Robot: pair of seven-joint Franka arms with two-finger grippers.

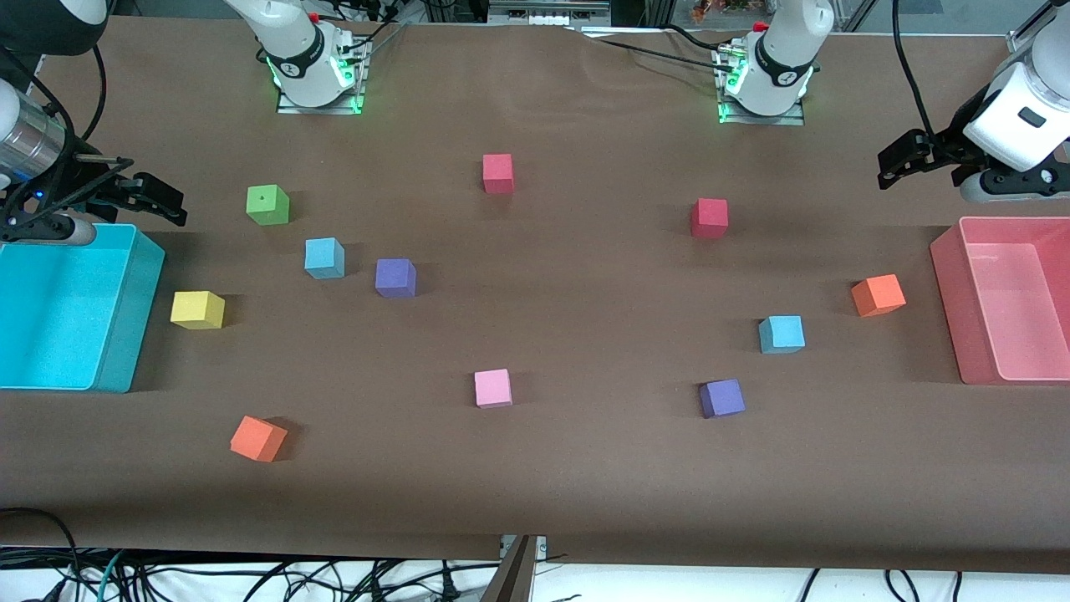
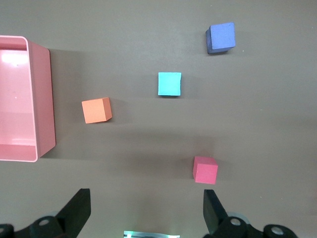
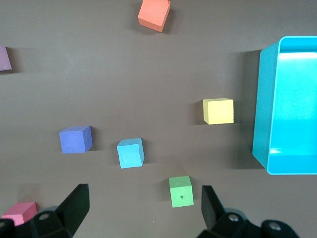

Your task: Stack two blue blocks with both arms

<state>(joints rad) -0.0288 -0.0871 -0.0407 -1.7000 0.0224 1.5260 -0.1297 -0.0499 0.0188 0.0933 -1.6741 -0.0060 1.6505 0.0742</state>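
One light blue block [image 1: 324, 257] sits toward the right arm's end, between a green cube and a purple cube; it also shows in the right wrist view [image 3: 131, 152]. The other blue block [image 1: 782, 334] sits toward the left arm's end and shows in the left wrist view [image 2: 169, 84]. My right gripper [image 1: 155, 196] is open and empty, up over the table by the cyan bin; in its wrist view [image 3: 143, 193] the jaws stand wide apart. My left gripper [image 1: 899, 159] is open and empty, up over the table by the pink bin; its wrist view [image 2: 146, 198] shows the same.
A cyan bin [image 1: 134, 318] stands at the right arm's end and a pink bin [image 1: 953, 309] at the left arm's end. Green [image 1: 267, 205], yellow [image 1: 197, 309], purple [image 1: 395, 278], pink [image 1: 492, 388], red [image 1: 709, 217] and orange [image 1: 878, 295] cubes are scattered about.
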